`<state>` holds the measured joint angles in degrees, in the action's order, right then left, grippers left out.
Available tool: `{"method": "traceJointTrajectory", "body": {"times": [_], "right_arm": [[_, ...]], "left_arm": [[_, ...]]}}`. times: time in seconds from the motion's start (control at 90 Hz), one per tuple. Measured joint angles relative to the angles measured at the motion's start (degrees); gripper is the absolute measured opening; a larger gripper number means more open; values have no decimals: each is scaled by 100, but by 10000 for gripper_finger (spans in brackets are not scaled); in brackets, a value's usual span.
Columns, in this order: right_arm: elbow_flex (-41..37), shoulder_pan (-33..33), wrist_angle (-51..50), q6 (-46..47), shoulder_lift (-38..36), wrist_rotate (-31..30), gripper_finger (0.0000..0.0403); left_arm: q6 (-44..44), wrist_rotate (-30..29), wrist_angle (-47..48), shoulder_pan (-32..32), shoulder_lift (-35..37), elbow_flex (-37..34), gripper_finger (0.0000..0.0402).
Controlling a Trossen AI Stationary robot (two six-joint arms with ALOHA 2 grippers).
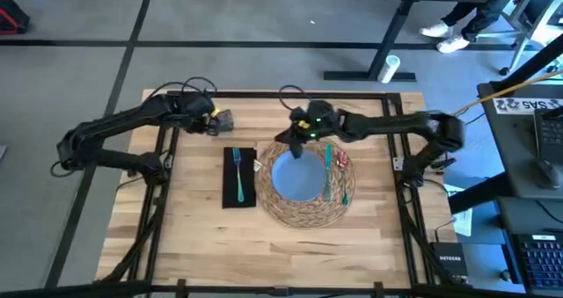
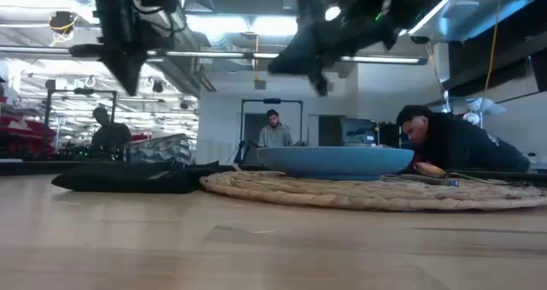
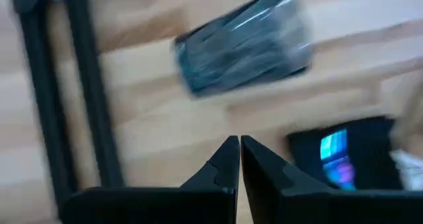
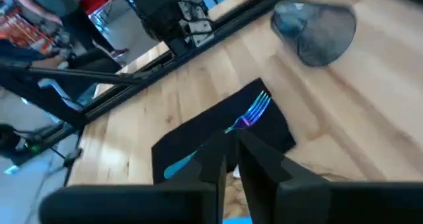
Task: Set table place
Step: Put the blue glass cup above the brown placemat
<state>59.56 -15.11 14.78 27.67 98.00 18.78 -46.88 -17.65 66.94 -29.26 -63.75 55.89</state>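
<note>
A round woven placemat (image 1: 303,201) lies mid-table with a blue plate (image 1: 297,177) on it. Green and red-handled cutlery (image 1: 332,170) lies on the mat to the right of the plate. Left of the mat, a black napkin (image 1: 239,177) carries a teal fork (image 1: 237,175). A small grey glass (image 1: 224,119) lies on its side on the wood, beyond the napkin. My left gripper (image 3: 238,145) is shut and hovers just left of the glass (image 3: 244,42). My right gripper (image 4: 232,151) is shut, in the air over the mat's far edge.
Black frame bars (image 1: 167,140) run along the table's left and right sides (image 1: 400,157). Bare wood (image 1: 264,254) fills the near third of the table. In the low view, people (image 2: 453,140) are in the room behind the table.
</note>
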Motion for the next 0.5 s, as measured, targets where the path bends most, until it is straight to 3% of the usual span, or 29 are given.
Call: {"method": "traceJointTrajectory", "body": {"times": [0.311,0.5], "right_arm": [[1807,45,268,-89,1645,92,73],[2578,30,-180,-263,2082,76,74]], "left_arm": [[-129,-313,-44,-227,-7,-806,0],[-100,-317,-883,-562,-11,-1533,0]]}}
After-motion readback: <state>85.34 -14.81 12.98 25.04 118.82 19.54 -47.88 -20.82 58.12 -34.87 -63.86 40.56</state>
